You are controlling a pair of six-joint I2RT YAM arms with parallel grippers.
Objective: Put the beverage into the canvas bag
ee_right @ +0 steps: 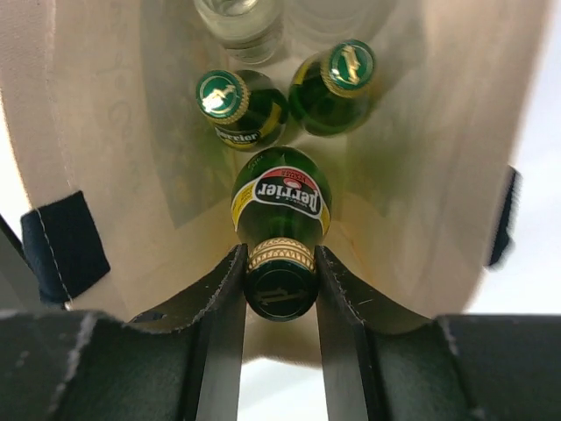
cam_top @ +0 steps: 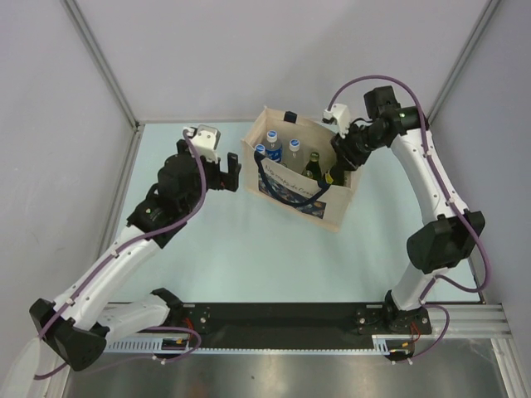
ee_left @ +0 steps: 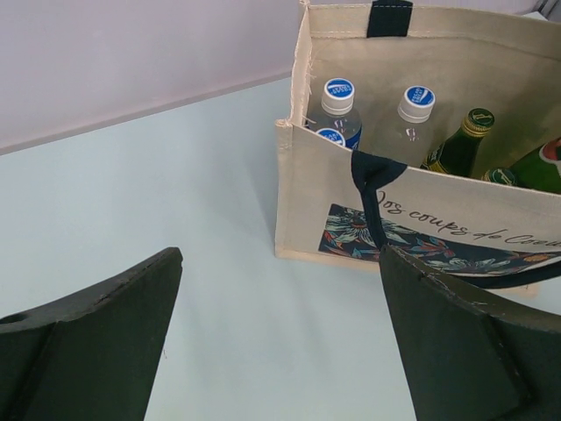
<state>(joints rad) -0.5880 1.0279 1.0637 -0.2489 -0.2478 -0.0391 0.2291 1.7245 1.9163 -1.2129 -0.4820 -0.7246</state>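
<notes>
The beige canvas bag (cam_top: 332,211) with navy handles and a blue printed panel stands at the table's middle back; it also shows in the left wrist view (ee_left: 316,202). My right gripper (cam_top: 342,162) reaches into its right end and is shut on the neck of a green Perrier bottle (ee_right: 280,210), held inside the bag (ee_right: 96,132). Two more green bottles (ee_right: 235,105) and clear water bottles with blue-and-white caps (ee_left: 338,92) stand in the bag. My left gripper (cam_top: 226,174) is open and empty just left of the bag, above the table.
Pale walls and metal frame posts (cam_top: 99,58) close in the back and sides. A black rail (cam_top: 282,319) with the arm bases runs along the near edge. Bare table (cam_top: 249,257) lies in front of the bag.
</notes>
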